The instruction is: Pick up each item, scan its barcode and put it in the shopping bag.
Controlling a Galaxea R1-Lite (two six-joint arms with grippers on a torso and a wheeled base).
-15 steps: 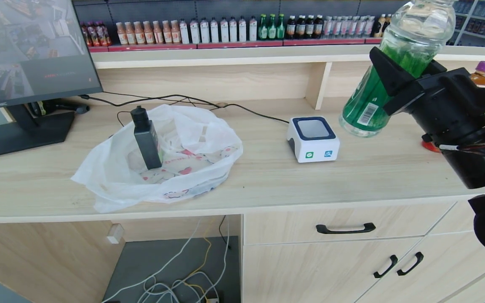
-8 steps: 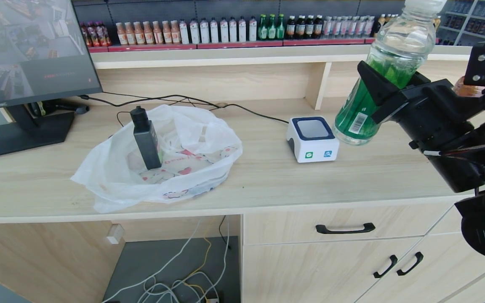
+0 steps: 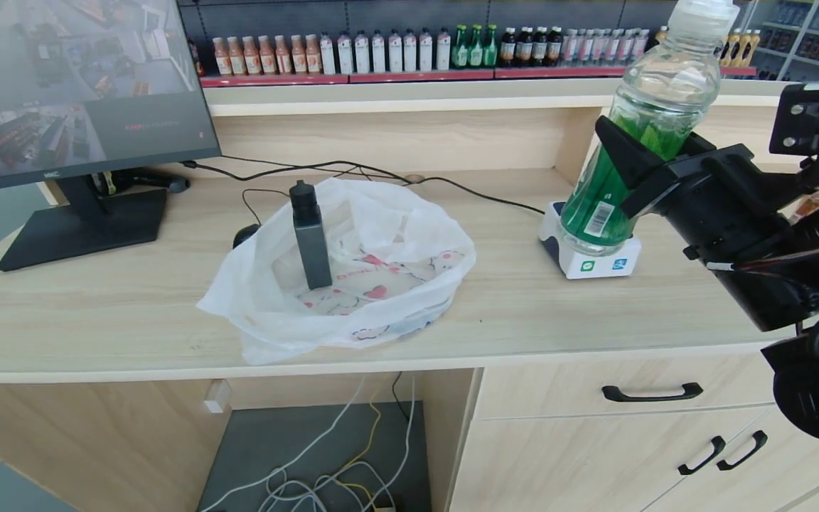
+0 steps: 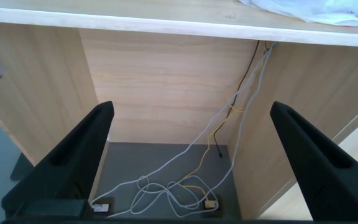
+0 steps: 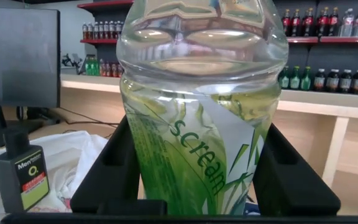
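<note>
My right gripper [image 3: 648,153] is shut on a clear bottle with a green label [image 3: 640,135] and holds it tilted high over the counter, in front of the white barcode scanner [image 3: 594,264] in the head view, hiding the scanner's top. The bottle's barcode [image 3: 598,218] faces outward near its lower end. In the right wrist view the green-label bottle [image 5: 204,124] sits between the right gripper's black fingers [image 5: 291,174]. The white shopping bag [image 3: 352,284] lies open left of the scanner, with a dark bottle [image 3: 310,238] standing upright in it. My left gripper [image 4: 191,162] hangs open in front of the counter.
A monitor [image 3: 75,85] stands at the counter's left end, with cables [image 3: 381,174] running behind the bag. A raised shelf [image 3: 416,89] lines the back of the counter. Drawers with black handles [image 3: 651,392] sit under the right side; loose wires [image 4: 179,186] lie underneath.
The head camera has shifted, sliding the scene rightward. My right gripper has carried the bottle left and down, from right of the scanner to in front of it in the head view.
</note>
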